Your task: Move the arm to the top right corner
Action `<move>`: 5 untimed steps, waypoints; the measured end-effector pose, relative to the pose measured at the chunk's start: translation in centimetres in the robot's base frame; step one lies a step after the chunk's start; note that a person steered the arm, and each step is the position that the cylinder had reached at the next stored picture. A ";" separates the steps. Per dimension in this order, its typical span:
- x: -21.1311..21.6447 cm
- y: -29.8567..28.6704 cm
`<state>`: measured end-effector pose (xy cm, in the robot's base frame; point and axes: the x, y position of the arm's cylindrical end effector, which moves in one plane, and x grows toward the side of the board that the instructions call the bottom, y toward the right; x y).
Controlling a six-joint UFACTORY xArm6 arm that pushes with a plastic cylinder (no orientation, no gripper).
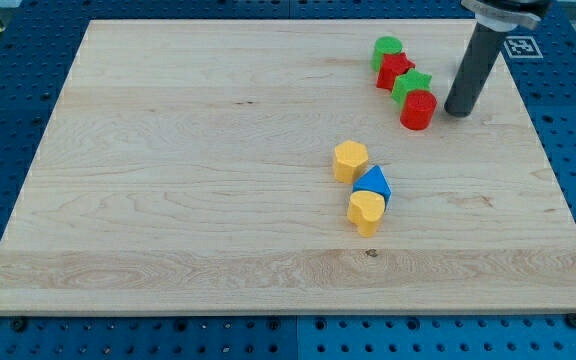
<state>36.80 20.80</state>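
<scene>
Camera view shows a pale wooden board (218, 150) lying on a blue perforated bench (8, 120). My tip (457, 112) rests on the board near its top right corner, a little in from the right edge and below the top edge. The arm ends in a plain dark rod, so there is no claw to be apart or together.

Just to the view's left of my tip, close but apart, stands a red cylinder (418, 109). It closes a diagonal chain of four touching blocks running up toward the top edge: a green star (411, 86), a red star (394, 70) and a green cylinder (388, 49).

Near the board's middle, well apart from my tip, sit a yellow hexagon (350, 160), a blue triangle (373, 184) and a yellow heart (366, 211), packed closely together.
</scene>
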 end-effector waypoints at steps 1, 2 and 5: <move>-0.6 0.0; -0.9 0.0; -3.7 -1.4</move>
<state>33.06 19.37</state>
